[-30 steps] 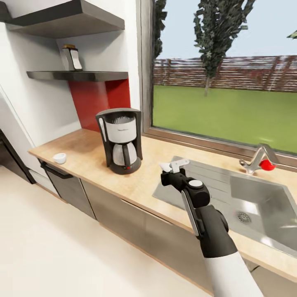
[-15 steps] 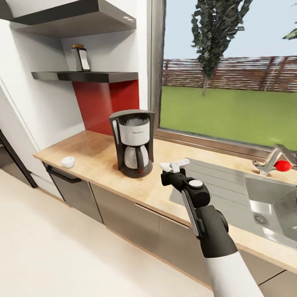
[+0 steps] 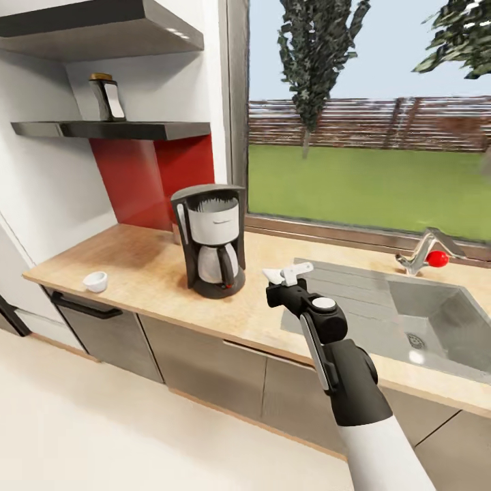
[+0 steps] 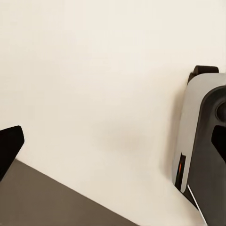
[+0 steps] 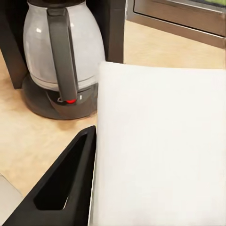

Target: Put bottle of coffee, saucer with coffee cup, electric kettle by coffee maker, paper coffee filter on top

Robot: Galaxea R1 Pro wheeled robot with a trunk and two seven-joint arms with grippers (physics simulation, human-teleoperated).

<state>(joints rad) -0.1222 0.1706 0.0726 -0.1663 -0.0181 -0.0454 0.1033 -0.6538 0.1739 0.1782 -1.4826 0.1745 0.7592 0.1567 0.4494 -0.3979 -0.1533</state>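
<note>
In the head view my right gripper (image 3: 287, 277) hovers above the countertop (image 3: 146, 262), just right of the coffee maker (image 3: 210, 239), and is shut on the white paper coffee filter (image 3: 275, 275). The right wrist view has the filter (image 5: 160, 141) beside one black finger (image 5: 66, 183), with the coffee maker's carafe (image 5: 66, 52) close ahead. The bottle of coffee (image 3: 109, 97) stands on the kitchen shelf (image 3: 116, 128). A coffee cup (image 3: 95, 280) sits near the counter's left end. My left gripper (image 4: 113, 143) hangs open over pale floor.
A steel sink (image 3: 423, 320) with a faucet (image 3: 426, 249) bearing a red knob lies to the right of my gripper. A big window (image 3: 368, 116) runs behind the counter. A second shelf (image 3: 102, 31) hangs above the first. Grey cabinet fronts (image 3: 198, 368) stand below the slab.
The head camera has swung, so the whole kitchen has shifted in the picture. My right gripper keeps the filter and holds the same place in the view.
</note>
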